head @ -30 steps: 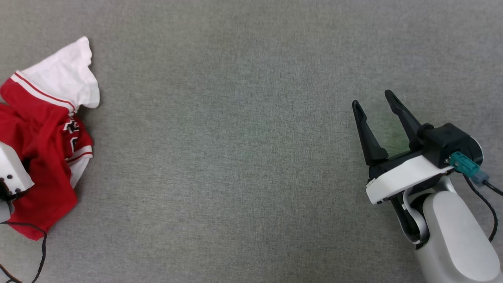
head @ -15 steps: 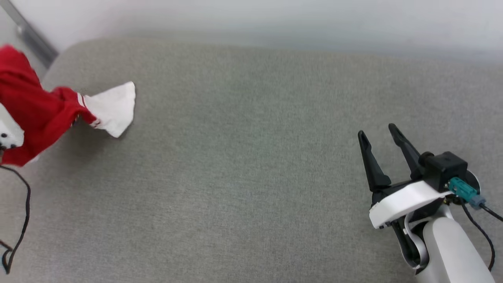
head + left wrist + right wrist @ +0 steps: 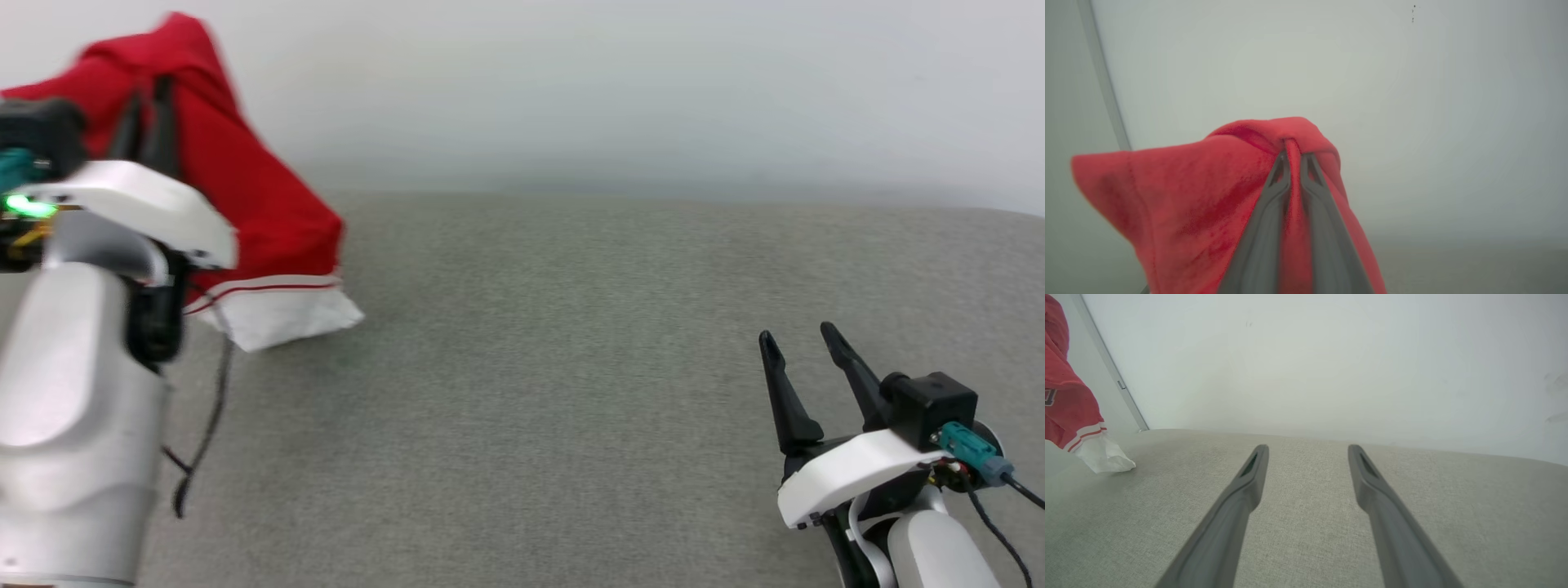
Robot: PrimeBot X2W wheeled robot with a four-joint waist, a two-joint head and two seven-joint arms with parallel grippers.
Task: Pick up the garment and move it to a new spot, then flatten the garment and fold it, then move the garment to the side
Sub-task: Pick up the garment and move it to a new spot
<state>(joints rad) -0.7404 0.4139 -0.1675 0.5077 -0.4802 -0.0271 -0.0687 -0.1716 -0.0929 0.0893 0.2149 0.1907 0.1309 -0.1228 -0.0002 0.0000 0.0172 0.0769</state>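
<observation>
The garment (image 3: 261, 204), red with a white sleeve and red-white striped trim, hangs lifted at the upper left of the head view, its white sleeve tip hanging down to the grey surface. My left gripper (image 3: 147, 94) is shut on a pinch of its red cloth; in the left wrist view the garment (image 3: 1188, 196) drapes over my closed left gripper (image 3: 1295, 154). My right gripper (image 3: 798, 339) stands open and empty low at the right, far from the garment. In the right wrist view the right gripper (image 3: 1308, 448) points over bare fabric, with the garment (image 3: 1069, 404) at the far left.
A wide grey fabric surface (image 3: 531, 392) spreads between the arms, ending at a pale wall (image 3: 612, 90) behind. A grey vertical strip (image 3: 1114, 375) runs down the wall at the left corner. A black cable (image 3: 204, 425) dangles from the left arm.
The left gripper has risen high with the garment, lifting it off the surface so it now hangs. The head camera has tilted up, bringing the wall into view. The right gripper stays open.
</observation>
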